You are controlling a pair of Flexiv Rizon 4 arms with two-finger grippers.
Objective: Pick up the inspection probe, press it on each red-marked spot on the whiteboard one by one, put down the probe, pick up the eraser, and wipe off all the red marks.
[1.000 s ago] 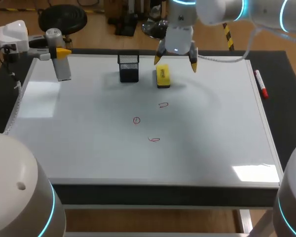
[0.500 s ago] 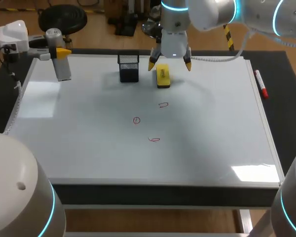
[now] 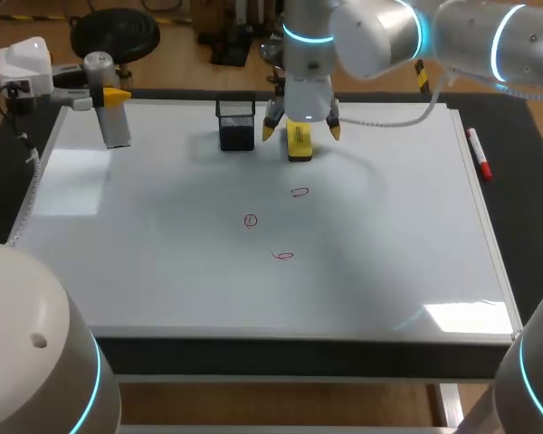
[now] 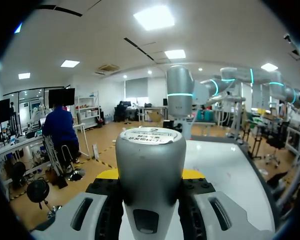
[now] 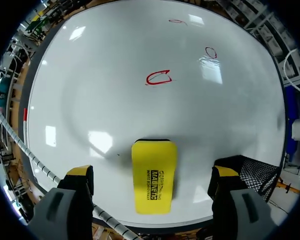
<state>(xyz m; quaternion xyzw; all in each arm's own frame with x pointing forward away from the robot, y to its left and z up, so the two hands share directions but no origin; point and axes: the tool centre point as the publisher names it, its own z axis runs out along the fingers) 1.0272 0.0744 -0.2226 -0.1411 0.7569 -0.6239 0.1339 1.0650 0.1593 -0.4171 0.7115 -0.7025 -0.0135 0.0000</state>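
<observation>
The whiteboard is lying flat and covering most of the dark tabletop. My right arm is coming in from the far right corner, and its end effector is hanging at the board's far edge with its fingers spread wide, 1 on either side of the eraser and neither touching it. My left arm is sitting at the far left corner, its end effector clamping the inspection probe, a grey cylinder that is standing upright between the 2 fingers, above the board's far left corner. A black mesh basket is standing on the board just beside the right end effector. The yellow eraser is lying flat on the board beside that basket. A red marker is resting along the board's right edge. 3 small red marks are showing near the board's middle: 1 nearest the eraser, 1 round one, and 1 closest to me.
</observation>
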